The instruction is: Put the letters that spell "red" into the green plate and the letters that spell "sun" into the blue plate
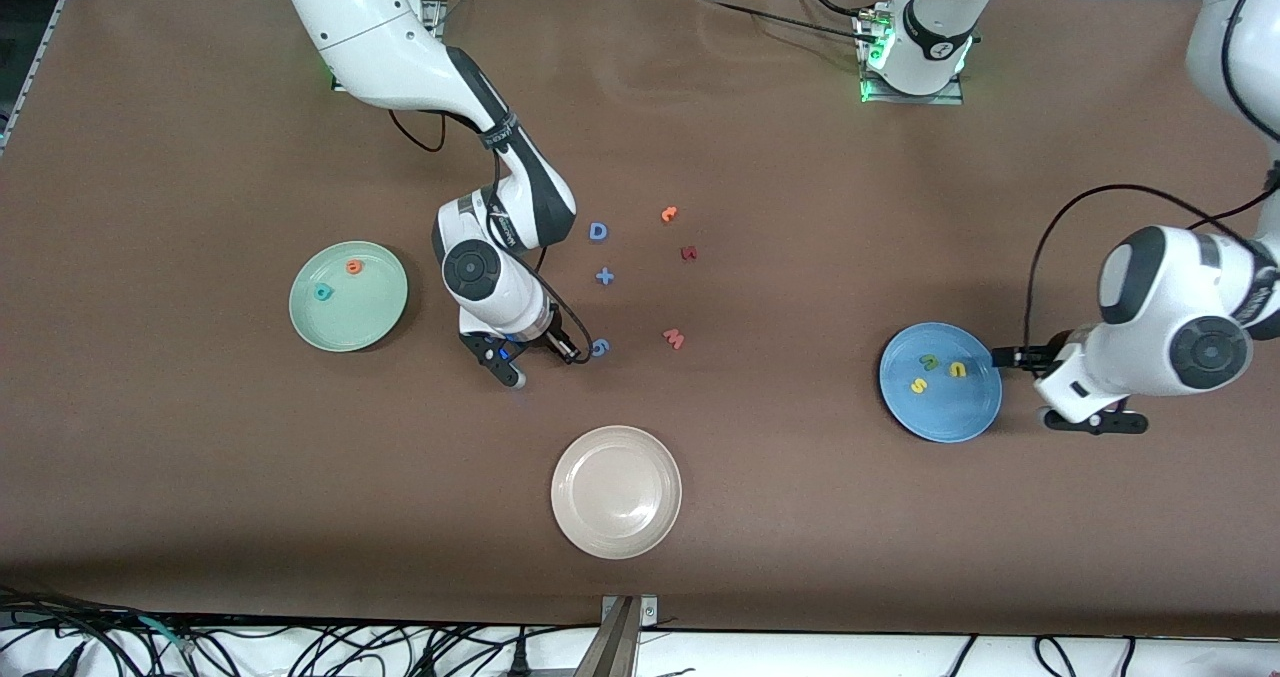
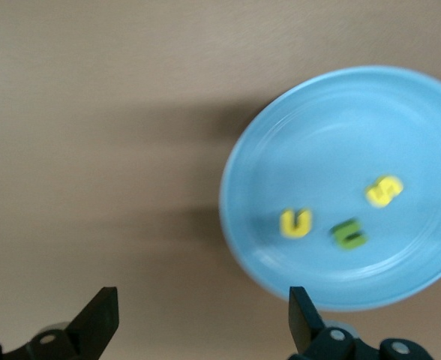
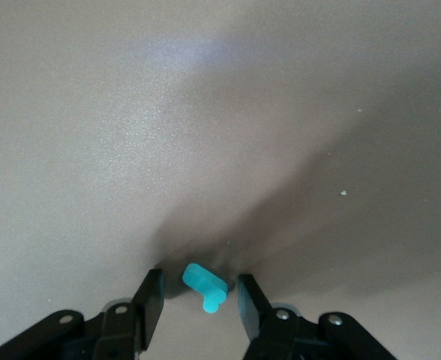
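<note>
The right gripper [image 3: 194, 300] stands low on the brown table [image 1: 200, 477], its jaws parted around the slim teal foam "r" [image 3: 205, 286], untouched. The left gripper [image 2: 204, 322], open and empty, hovers beside the round blue plate [image 2: 333, 127] holding three small foam letters.

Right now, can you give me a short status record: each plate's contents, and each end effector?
green plate: orange "e" and teal "d"
blue plate: yellow "s", dark green letter, yellow "u/n" letter
right end effector: low at the table, fingers either side of the slim teal "r"
left end effector: open, empty, beside the blue plate
</note>
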Tool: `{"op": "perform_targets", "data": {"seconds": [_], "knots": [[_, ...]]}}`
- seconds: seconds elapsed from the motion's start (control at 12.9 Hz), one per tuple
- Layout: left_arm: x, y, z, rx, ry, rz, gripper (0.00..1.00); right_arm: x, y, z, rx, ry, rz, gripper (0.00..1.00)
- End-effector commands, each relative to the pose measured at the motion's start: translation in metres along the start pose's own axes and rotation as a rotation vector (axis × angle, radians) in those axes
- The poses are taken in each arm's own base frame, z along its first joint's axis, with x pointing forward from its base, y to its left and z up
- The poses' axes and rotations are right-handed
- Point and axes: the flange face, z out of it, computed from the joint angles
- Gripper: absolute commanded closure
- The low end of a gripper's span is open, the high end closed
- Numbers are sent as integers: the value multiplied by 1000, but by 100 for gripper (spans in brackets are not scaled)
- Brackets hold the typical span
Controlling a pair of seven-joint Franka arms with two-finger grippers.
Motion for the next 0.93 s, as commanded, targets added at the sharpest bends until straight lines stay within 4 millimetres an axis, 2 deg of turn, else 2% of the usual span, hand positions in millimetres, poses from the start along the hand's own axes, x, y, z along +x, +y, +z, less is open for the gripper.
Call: {"op": "perform_targets", "data": {"seconds": [0.0, 0.15, 0.23, 0.31, 0.39, 0.54, 0.7, 0.85], "knots": [[-28, -46, -43, -23, -33, 87, 0, 2, -1, 5, -4, 7, -6, 61], [-52, -66, -82, -9, -64, 105, 0, 2, -1, 5, -4, 7, -7, 77], [-65, -67, -106, 0, -60, 94, 0, 2, -1, 5, -4, 7, -7, 83], [-83, -51, -142, -1, -32, 76, 0, 2, -1, 5, -4, 7, -7, 90], [-96, -31, -167, -28, -23, 56, 0, 2, -1, 5, -4, 7, -7, 96], [-128, -5, -212, -62, -20, 23, 0, 2, -1, 5, -5, 7, -7, 99], [-152, 4, -243, -116, 14, 12, 0, 3, -1, 4, -7, 7, -7, 100], [-174, 3, -268, -111, 37, -1, 0, 3, -1, 4, -15, 3, -5, 100]]}}
